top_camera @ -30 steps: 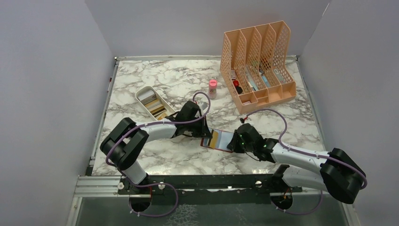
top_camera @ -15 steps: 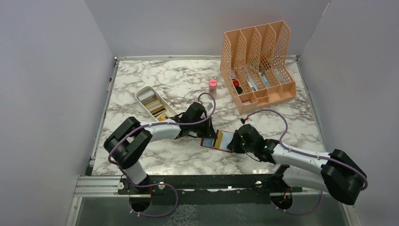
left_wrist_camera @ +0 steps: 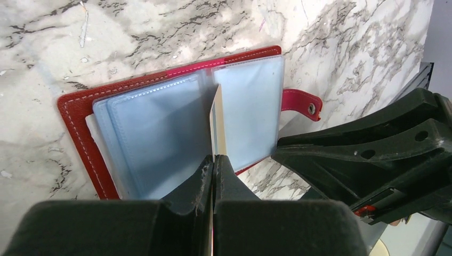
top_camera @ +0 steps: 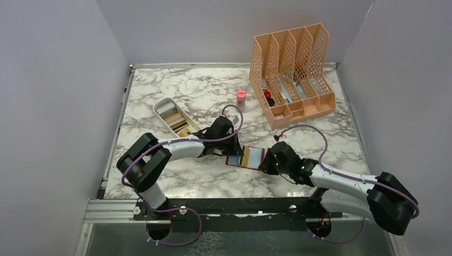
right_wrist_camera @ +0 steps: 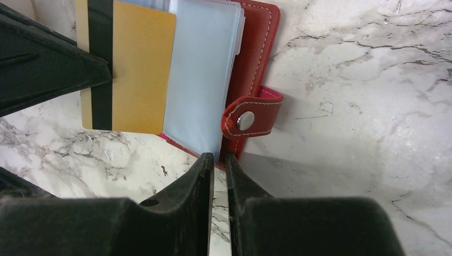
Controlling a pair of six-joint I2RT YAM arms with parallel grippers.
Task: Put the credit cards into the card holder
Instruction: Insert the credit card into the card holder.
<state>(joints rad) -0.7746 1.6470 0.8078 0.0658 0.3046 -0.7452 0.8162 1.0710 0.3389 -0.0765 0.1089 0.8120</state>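
A gold plastic credit card with a black stripe [right_wrist_camera: 141, 69] is clamped between the tightly closed jaws of the left gripper [left_wrist_camera: 214, 162], which meets it at the striped edge. The open red stitched card holder [left_wrist_camera: 80, 114] lies flat on the marble table [top_camera: 160, 176], just right of centre in the overhead view. Both arms are at it, the left from the left and the right from the lower right.

In the left wrist view the card is seen edge-on. It rises from the fingertips at centre frame over the fold between the clear plastic sleeves [left_wrist_camera: 160, 133], so the pockets lie directly beyond its leading edge. In the right wrist view its long axis runs top to bottom, parallel to the sleeves' long side and to the holder's spine. The snap tab is folded back to the left over the holder's edge.

The mouth of the target pocket cannot be made out. The right gripper [right_wrist_camera: 216, 162] is nearly closed at the holder's lower rim; whether it pinches the rim cannot be told.
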